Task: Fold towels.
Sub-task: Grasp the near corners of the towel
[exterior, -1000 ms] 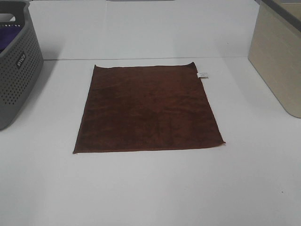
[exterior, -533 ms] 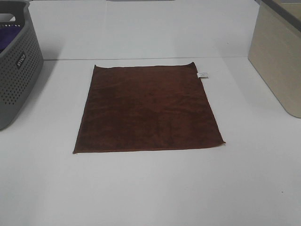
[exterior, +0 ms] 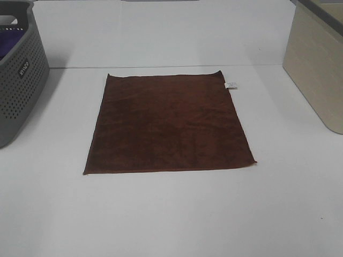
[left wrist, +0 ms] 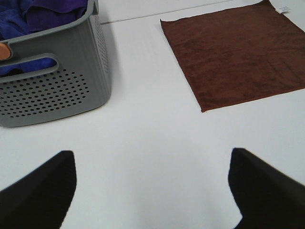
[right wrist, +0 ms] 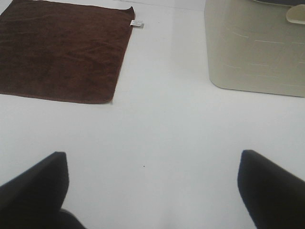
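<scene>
One dark reddish-brown towel (exterior: pixel 169 123) lies spread flat in the middle of the white table, a small white tag (exterior: pixel 231 85) at its far right corner. The left wrist view shows the towel (left wrist: pixel 238 55) well clear of my left gripper (left wrist: pixel 152 191), whose dark fingers (left wrist: pixel 40 191) stand wide open over bare table. In the right wrist view the towel (right wrist: pixel 62 50) lies off to one side of my right gripper (right wrist: pixel 152 191), also wide open and holding nothing. Neither gripper appears in the exterior high view.
A grey perforated basket (exterior: pixel 19 75) stands at the table's left, holding purple and blue fabric (left wrist: pixel 43 12). A beige bin (exterior: pixel 319 69) stands at the right edge. White tabletop (exterior: pixel 171 214) stretches in front of the towel.
</scene>
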Available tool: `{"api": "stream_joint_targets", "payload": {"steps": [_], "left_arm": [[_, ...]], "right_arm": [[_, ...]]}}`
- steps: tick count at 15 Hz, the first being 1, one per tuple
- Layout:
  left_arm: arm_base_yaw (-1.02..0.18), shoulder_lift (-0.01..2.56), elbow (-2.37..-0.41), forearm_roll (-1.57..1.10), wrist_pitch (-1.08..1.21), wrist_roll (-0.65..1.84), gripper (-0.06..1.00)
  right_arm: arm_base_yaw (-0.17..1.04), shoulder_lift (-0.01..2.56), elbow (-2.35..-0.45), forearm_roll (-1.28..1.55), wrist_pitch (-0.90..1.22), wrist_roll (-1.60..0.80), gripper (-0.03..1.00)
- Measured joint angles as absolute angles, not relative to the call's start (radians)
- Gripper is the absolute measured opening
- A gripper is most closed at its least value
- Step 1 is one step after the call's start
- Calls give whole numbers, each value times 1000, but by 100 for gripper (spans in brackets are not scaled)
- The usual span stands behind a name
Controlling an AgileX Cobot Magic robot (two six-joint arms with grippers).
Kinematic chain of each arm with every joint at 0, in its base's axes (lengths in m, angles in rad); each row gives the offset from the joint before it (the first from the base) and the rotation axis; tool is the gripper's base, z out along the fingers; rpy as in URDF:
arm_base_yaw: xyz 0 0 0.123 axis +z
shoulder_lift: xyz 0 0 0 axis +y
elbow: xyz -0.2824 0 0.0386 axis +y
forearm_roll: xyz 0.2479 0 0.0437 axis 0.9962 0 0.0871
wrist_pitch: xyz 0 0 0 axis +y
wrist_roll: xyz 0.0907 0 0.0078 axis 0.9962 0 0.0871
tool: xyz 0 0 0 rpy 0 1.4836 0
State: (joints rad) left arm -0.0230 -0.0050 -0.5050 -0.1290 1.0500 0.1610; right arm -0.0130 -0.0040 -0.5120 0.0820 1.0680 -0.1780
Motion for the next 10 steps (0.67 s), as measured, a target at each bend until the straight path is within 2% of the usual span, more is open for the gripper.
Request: {"api": "stream_joint_targets", "payload": {"steps": [10], "left_arm": [[-23, -5, -505, -129, 1050, 161, 81]], "right_arm": [[-13, -4, -512, 82, 1068, -178, 92]]}}
